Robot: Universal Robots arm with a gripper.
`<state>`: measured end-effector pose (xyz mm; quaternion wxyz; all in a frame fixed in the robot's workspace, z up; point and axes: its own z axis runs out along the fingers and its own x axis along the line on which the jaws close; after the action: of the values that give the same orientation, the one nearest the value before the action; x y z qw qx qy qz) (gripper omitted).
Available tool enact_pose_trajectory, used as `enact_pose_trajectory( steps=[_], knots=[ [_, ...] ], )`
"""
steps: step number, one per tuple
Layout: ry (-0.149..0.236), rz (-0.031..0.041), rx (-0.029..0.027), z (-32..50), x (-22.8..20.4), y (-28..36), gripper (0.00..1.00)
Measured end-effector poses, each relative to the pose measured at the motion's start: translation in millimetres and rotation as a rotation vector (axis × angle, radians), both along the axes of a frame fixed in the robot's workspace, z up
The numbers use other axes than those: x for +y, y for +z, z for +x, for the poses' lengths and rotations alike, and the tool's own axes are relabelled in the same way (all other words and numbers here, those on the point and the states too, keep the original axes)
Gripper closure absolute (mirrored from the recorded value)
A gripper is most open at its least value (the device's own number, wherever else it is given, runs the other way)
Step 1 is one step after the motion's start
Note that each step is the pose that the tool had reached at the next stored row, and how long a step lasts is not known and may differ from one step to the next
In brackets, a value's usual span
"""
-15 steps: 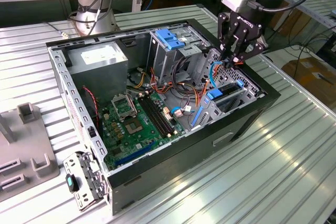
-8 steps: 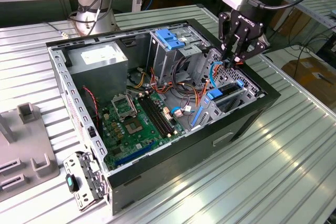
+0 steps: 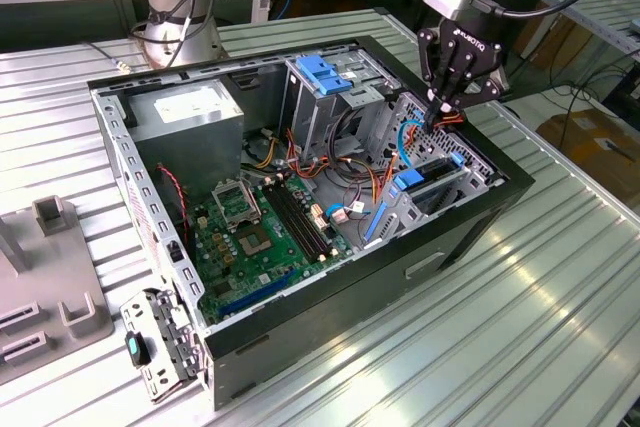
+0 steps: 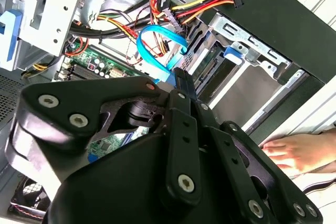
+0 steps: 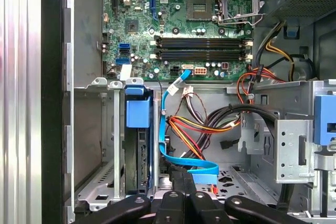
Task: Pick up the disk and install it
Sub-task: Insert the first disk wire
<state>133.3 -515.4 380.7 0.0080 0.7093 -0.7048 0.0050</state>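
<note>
Computer case [image 3: 470, 237] is lying open on its side so the arm can reach in from above. The gripper [image 3: 441, 113] is hanging over the corner drive bay [image 5: 97, 145], its fingers [image 4: 181, 85] pressing together with the blue cable [image 4: 157, 35] between them. The disk [image 3: 437, 179] is sitting on edge inside that bay, its blue tab [image 5: 137, 113] facing the opening, and it is looking seated, judging by how deep it is lying. Someone's hand [image 4: 296, 150] is resting on the table [image 3: 560, 327] outside the case.
</note>
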Motion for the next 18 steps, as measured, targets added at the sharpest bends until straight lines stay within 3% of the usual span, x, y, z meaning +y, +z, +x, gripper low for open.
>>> enact_pose_trajectory(
  steps=[3,5,6,7,16,18],
  knots=[
    [0.0,-0.0005,0.0,0.0,0.0,0.0,0.89],
    [0.0,-0.0011,0.0,0.0,0.0,0.0,0.76],
    [0.0,-0.0013,0.0,0.0,0.0,0.0,0.76],
    [0.0,-0.0015,0.0,0.0,0.0,0.0,0.7],
    [0.0,-0.0021,0.0,-0.1,-1.4,-2.9,0.71],
    [0.0,-0.0021,0.0,-0.1,-1.4,-2.9,0.84]
  ],
)
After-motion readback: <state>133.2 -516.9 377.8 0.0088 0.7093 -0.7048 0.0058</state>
